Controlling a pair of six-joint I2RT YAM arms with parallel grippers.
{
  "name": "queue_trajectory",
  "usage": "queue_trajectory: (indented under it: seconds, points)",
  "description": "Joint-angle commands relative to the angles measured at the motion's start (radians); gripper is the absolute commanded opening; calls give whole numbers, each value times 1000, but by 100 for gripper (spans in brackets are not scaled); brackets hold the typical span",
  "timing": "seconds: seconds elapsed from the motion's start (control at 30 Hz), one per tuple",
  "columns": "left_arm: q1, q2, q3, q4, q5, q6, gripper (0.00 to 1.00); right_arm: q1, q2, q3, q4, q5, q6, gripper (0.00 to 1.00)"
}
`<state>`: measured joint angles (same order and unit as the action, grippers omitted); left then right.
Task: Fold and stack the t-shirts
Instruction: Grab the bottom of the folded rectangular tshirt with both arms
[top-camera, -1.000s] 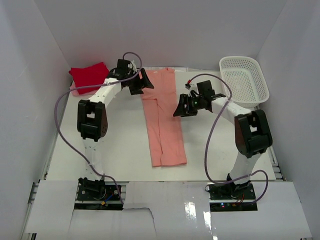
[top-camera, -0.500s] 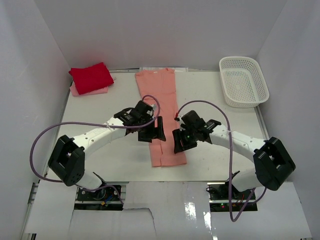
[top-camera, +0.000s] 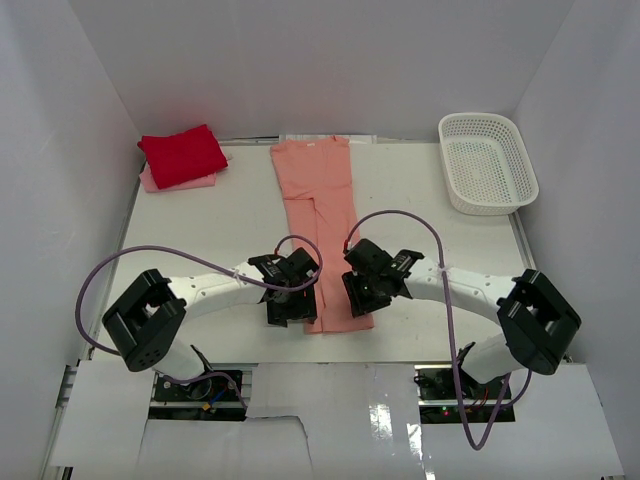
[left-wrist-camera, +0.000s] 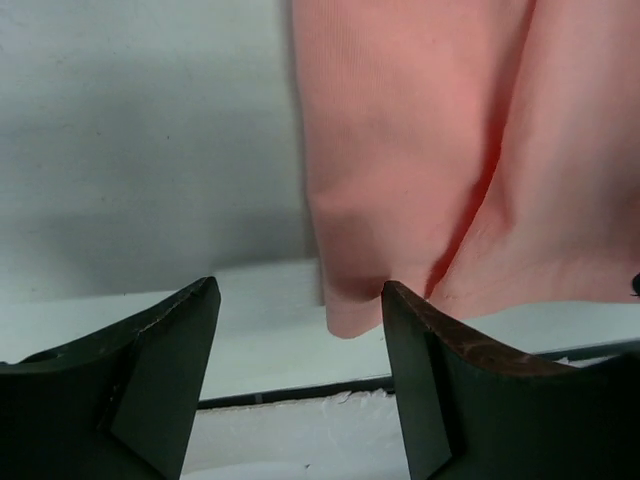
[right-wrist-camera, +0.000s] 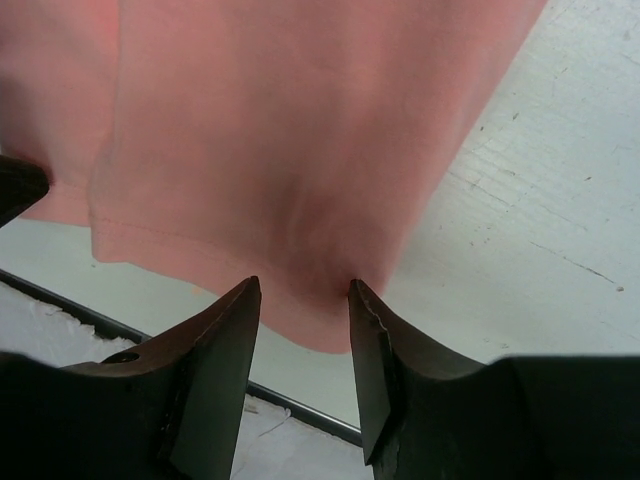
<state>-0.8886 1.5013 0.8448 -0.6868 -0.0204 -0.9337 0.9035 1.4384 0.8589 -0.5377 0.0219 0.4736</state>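
The salmon-pink t-shirt (top-camera: 322, 215) lies as a long narrow folded strip down the middle of the table. My left gripper (top-camera: 286, 305) is open at its near left corner, which shows between the fingers in the left wrist view (left-wrist-camera: 345, 300). My right gripper (top-camera: 361, 296) is open at the near right corner, with the hem (right-wrist-camera: 310, 320) lying between its fingers (right-wrist-camera: 225, 340). Neither is closed on the cloth. The bright red t-shirt (top-camera: 182, 154) lies folded at the back left on top of the pale pink t-shirt (top-camera: 150, 181).
A white lattice basket (top-camera: 487, 160) stands at the back right. White walls enclose the table on three sides. The table's near edge (left-wrist-camera: 300, 385) runs just beyond the shirt's hem, close to both grippers.
Both arms have swung from the shirt's far half down to its near hem. The grippers now sit at the two near corners. The shirt has not moved.
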Motion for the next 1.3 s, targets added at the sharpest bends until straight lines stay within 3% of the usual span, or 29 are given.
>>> queue_trajectory:
  seconds: [0.0,0.27,0.53,0.83,1.0,1.27]
  points:
    - [-6,-9,0,49,-67,-68,77,12,23,0,-13,67,37,47]
    - [-6,-50,19,64,-99,-90,76,14,25,-4,-7,92,43,46]
    - [-7,-33,5,115,-55,-94,63,14,62,-9,13,67,37,38]
    - [-7,-7,-4,148,-6,-94,60,14,80,-32,50,46,37,31]
    - [-9,-12,-26,174,0,-97,51,14,70,-31,45,49,37,26]
    - [-9,4,-29,184,11,-94,47,14,56,-27,30,59,39,26]
